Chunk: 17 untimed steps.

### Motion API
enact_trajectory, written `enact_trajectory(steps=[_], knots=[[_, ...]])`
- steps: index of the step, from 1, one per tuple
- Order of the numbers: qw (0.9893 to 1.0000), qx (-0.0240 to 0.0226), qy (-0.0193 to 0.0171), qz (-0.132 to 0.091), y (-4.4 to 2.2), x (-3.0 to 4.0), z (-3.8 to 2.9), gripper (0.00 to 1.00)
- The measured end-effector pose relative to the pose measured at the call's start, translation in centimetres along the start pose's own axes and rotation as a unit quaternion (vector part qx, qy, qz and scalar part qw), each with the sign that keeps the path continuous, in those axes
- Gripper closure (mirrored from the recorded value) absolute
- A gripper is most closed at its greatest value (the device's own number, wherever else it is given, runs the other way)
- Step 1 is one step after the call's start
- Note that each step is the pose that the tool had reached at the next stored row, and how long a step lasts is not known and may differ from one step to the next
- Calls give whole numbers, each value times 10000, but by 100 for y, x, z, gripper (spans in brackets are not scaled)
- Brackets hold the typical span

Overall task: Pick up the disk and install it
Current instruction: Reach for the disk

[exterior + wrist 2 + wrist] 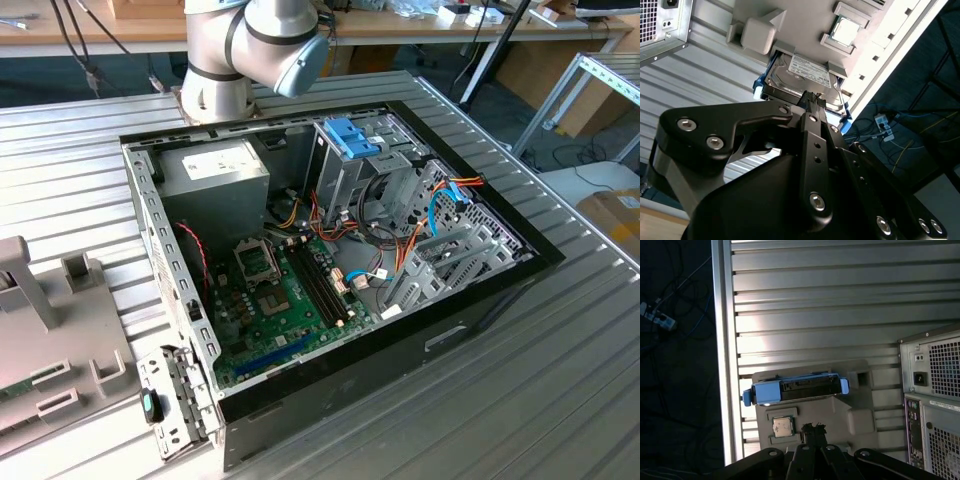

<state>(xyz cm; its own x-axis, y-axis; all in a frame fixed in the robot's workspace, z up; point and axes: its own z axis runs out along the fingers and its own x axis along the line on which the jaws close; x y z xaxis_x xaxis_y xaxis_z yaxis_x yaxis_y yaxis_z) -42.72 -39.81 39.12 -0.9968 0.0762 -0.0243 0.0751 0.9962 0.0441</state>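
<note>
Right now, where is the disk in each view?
Second wrist view: the disk stands on edge in the grey holder, next to the processor chip.
First wrist view: the disk, seen edge-on, on the same holder.
Exterior view: the grey holder, the shared landmark, sits at the exterior view's left.

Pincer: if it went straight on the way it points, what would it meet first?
Most likely the grey-metal hard drive with light-blue rails, standing on edge in the grey plastic tray; the pincer points at its near edge, though depth is unclear.

The disk (802, 80), grey metal with a white label and a light-blue rail frame, is sitting slotted in the grey holder (860, 415), showing its label face in the second wrist view and its connector edge (795, 390) in the first.
</note>
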Motion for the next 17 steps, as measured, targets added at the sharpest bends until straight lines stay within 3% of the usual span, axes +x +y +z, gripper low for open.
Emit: enact_trajectory(steps=[4,10,17], knots=[[10000,0,-1,1,10,1,3,89],[10000,0,-1,0,147,17,10,89],[10000,0,0,0,159,21,11,89]])
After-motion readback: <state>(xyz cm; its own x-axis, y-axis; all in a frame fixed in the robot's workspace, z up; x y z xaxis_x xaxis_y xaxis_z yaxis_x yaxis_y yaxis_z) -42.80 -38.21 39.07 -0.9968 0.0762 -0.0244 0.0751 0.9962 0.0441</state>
